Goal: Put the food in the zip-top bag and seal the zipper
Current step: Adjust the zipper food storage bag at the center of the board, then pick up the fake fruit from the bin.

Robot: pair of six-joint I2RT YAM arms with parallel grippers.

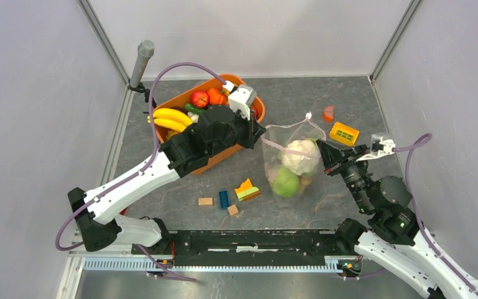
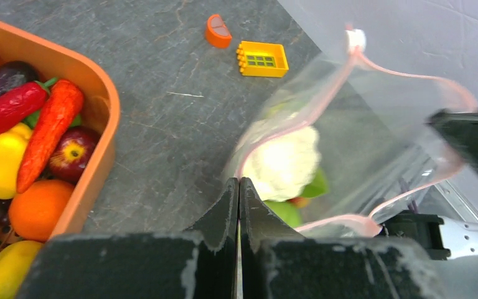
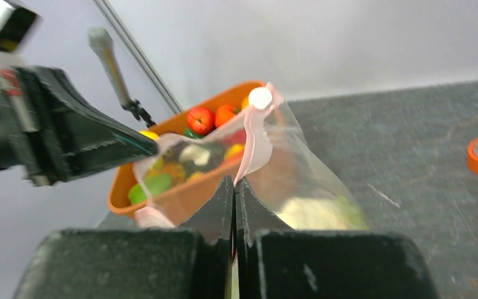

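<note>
The clear zip-top bag (image 1: 289,140) is held up between both arms, mouth gaping. Inside lie a white cauliflower (image 1: 300,156) and a green cabbage (image 1: 285,184). My left gripper (image 1: 262,132) is shut on the left side of the pink zipper (image 2: 323,93), which runs into the jaw tips (image 2: 239,180). My right gripper (image 1: 319,147) is shut on the opposite side of the strip (image 3: 249,149). The white slider (image 2: 355,38) sits at the far end of the mouth. More food, bananas (image 1: 172,118), a tomato (image 1: 200,98) and an orange (image 2: 40,208), lies in the orange tub (image 2: 109,106).
A yellow block (image 1: 343,133) and an orange half-disc (image 1: 328,113) lie beyond the bag. Small building blocks (image 1: 224,199) are scattered in front of the tub. A grey pole (image 1: 141,62) stands at the back left corner. White walls close in on three sides.
</note>
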